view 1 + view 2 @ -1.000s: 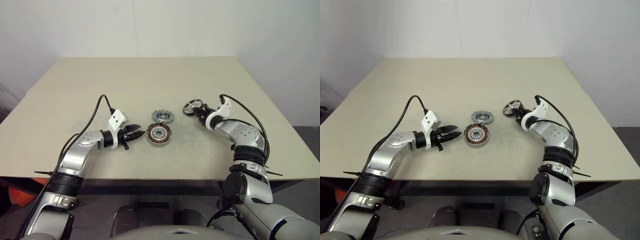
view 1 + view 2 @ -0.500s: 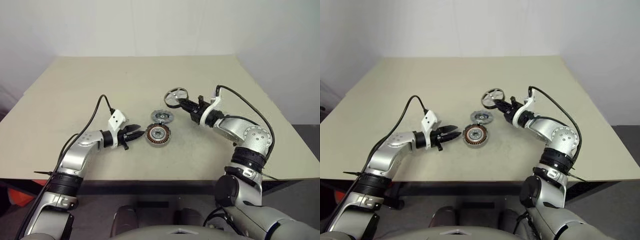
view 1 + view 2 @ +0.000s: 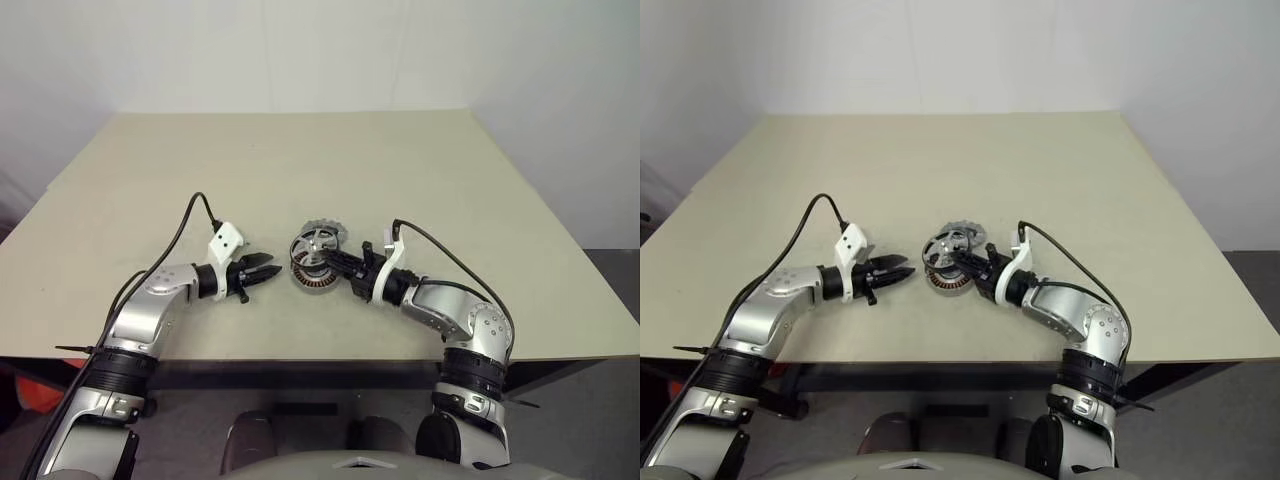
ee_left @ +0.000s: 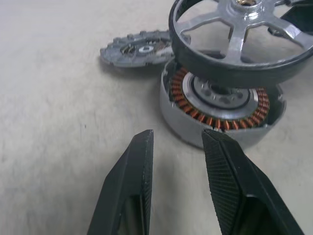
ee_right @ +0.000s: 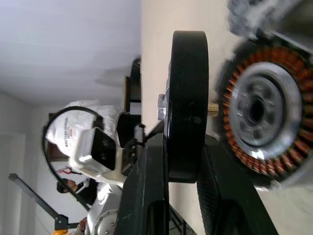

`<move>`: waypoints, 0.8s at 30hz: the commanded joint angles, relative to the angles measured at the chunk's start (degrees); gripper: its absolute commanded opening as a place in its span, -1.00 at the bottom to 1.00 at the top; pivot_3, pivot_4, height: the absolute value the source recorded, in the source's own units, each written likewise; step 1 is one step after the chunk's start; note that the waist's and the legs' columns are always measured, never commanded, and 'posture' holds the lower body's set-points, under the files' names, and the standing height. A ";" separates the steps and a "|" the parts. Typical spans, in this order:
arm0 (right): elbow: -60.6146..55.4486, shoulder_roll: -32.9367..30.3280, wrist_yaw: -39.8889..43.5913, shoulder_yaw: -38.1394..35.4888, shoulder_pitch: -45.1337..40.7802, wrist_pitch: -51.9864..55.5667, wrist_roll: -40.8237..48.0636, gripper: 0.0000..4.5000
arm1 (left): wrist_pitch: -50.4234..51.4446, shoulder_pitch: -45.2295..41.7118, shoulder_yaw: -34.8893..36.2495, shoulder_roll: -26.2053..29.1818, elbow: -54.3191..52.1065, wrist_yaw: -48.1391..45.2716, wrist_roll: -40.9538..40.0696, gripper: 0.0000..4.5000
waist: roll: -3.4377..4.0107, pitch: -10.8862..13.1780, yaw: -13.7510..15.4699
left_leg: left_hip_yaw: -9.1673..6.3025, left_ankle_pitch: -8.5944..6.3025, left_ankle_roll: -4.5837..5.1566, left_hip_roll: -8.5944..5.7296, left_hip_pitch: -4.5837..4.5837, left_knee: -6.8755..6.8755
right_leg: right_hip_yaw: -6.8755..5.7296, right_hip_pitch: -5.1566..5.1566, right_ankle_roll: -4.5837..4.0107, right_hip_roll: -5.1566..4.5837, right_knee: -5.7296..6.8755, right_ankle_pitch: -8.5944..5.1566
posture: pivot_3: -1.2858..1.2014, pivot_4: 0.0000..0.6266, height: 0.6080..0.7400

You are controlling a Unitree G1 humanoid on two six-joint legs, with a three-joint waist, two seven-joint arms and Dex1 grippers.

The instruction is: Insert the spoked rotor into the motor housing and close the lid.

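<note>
Right end effector (image 3: 335, 262) holds spoked rotor (image 3: 311, 245) over motor housing (image 3: 318, 277).

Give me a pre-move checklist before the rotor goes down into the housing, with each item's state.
1. Right hand clamped on the spoked rotor: ok.
2. Rotor above the motor housing, not yet seated: ok.
3. Rotor shaft lined up with the housing's hub: cannot tell.
4. Housing bore open, windings uncovered: ok.
5. Left hand open beside the housing, not touching it: ok.
6. Lid flat on the table behind the housing, out of the way: ok.
</note>
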 commanded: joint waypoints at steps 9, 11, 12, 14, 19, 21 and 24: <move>-0.86 -6.11 -0.95 9.87 2.85 -9.04 8.43 -0.77 | 0.01 -0.52 0.98 0.75 -3.01 0.13 -0.40 -0.26 | -0.01 0.00 -0.02 | -0.01 0.00 0.00 0.00 -0.08 -0.01 | 0.00 0.00 0.03 0.01 -0.02 0.00 | 0.03 -1.00 1.00; -1.05 -6.82 -0.63 11.28 2.76 -10.25 9.41 -0.77 | 0.02 -0.41 0.92 0.84 -3.21 0.18 -0.30 -0.26 | -0.02 -0.01 0.00 | -0.01 0.00 -0.01 0.00 -0.09 0.00 | 0.00 0.00 0.03 0.00 -0.02 0.00 | 0.03 -1.00 1.00; -1.08 -7.17 -0.35 11.85 2.52 -10.83 9.97 -0.77 | 0.04 -0.38 0.91 0.87 -3.28 0.19 -0.29 -0.26 | -0.02 -0.01 0.00 | -0.01 0.00 -0.01 -0.01 -0.08 0.00 | 0.00 0.01 0.03 0.00 -0.02 0.00 | 0.03 -1.00 1.00; -1.13 -7.83 -0.02 12.85 1.88 -11.99 11.09 -0.77 | 0.07 -0.38 0.93 0.93 -3.31 0.20 -0.29 -0.26 | -0.02 -0.01 0.00 | -0.01 0.00 0.00 -0.01 -0.09 0.01 | 0.00 0.01 0.03 0.00 -0.02 0.01 | 0.03 -1.00 1.00; 0.42 -9.45 0.76 14.90 0.80 -14.20 11.68 -0.77 | 0.11 -0.49 0.85 0.87 -3.40 0.31 -0.22 -0.26 | -0.03 -0.01 0.00 | -0.01 0.00 0.00 -0.01 -0.11 0.01 | 0.00 0.01 0.03 0.00 -0.02 0.01 | 0.03 -1.00 1.00; 1.22 -9.88 1.39 15.54 0.67 -14.67 11.18 -0.77 | 0.06 -0.59 0.86 0.85 -3.32 0.35 -0.18 -0.26 | -0.03 -0.01 0.00 | -0.01 0.00 0.00 -0.01 -0.11 0.01 | 0.00 0.01 0.03 0.01 -0.02 0.01 | 0.03 -1.00 1.00; 2.79 -10.44 2.43 16.03 0.13 -15.35 10.11 -0.77 | -0.04 -0.66 0.93 0.84 -3.21 0.43 -0.14 -0.26 | -0.03 -0.01 0.00 | -0.01 0.00 0.00 -0.01 -0.13 0.01 | 0.00 0.01 0.03 0.01 -0.02 0.01 | 0.03 -1.00 1.00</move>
